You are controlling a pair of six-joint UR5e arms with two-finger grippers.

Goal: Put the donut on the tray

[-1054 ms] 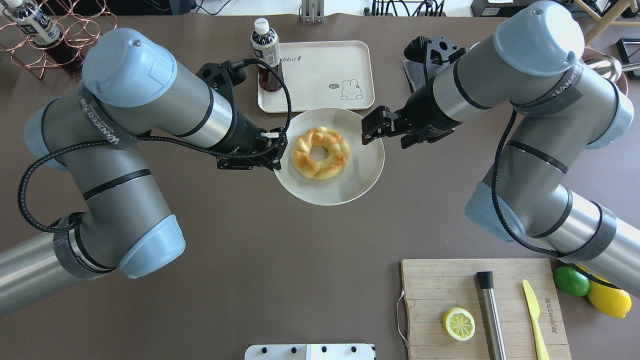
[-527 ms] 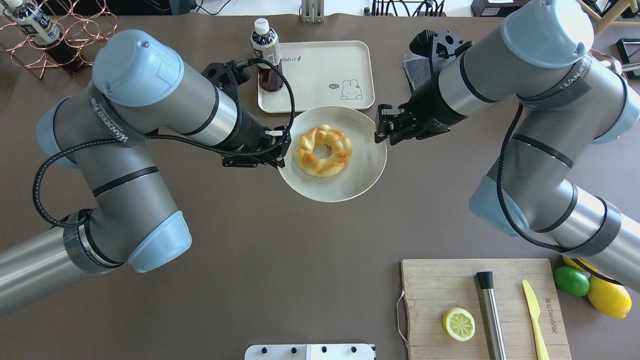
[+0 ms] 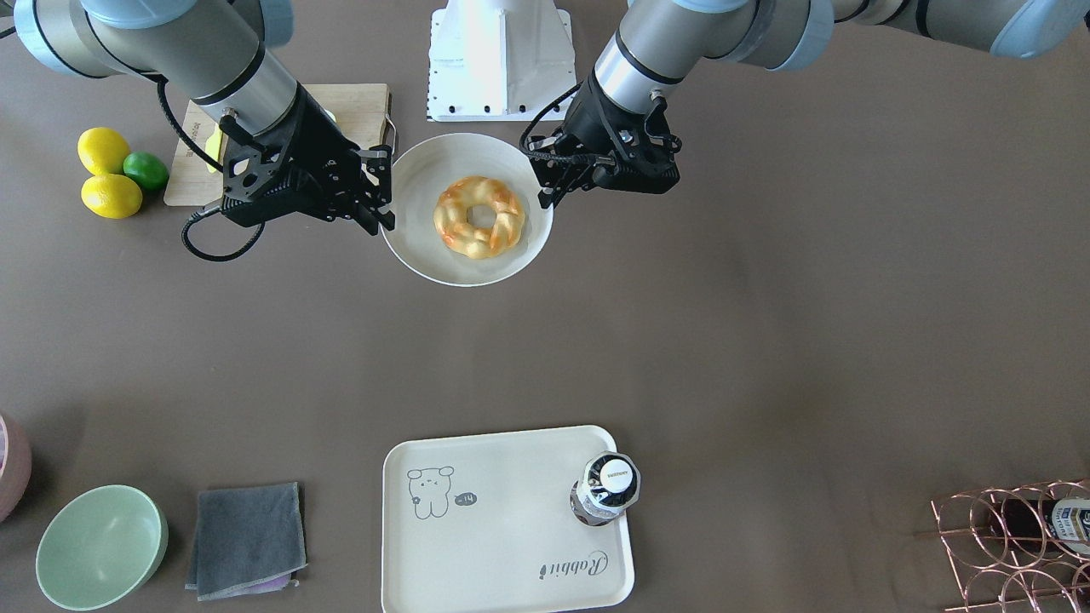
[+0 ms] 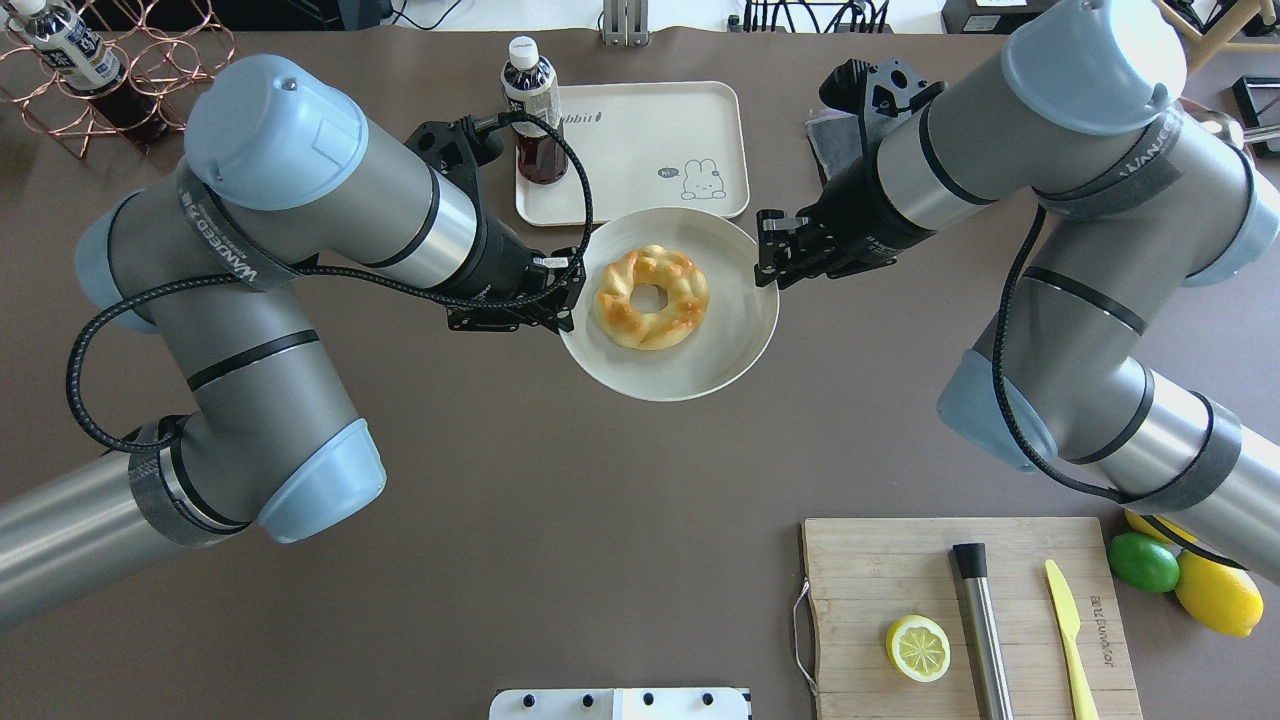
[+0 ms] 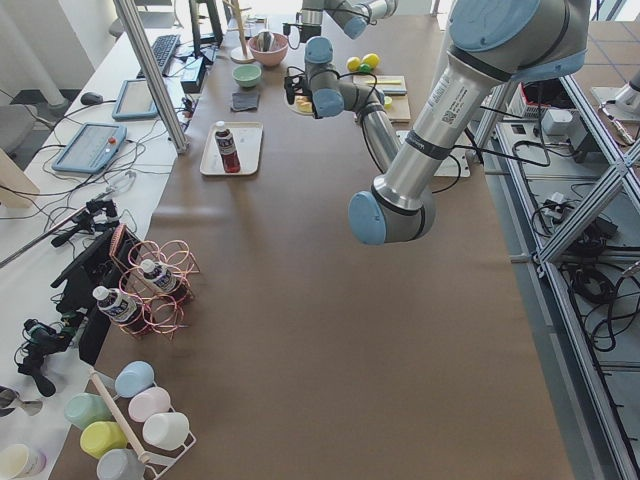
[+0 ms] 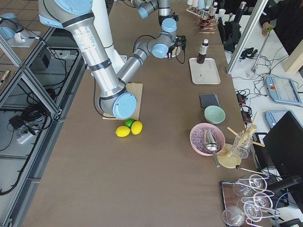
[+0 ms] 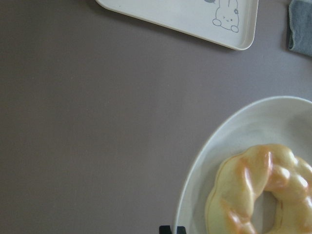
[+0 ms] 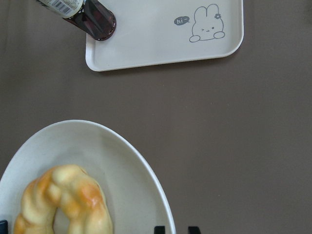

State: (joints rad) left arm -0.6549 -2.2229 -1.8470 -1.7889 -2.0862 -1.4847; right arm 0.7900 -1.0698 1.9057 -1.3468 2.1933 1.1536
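Overhead exterior view: one donut lies in the middle of one round plate, between the two claws and touching neither. The left gripper is clenched on the plate's left rim and the right gripper is closing on its right rim. One tray sits just beyond on the far side, with one bottle at its left end. Near right, one lemon half-slice lies on one cutting board.
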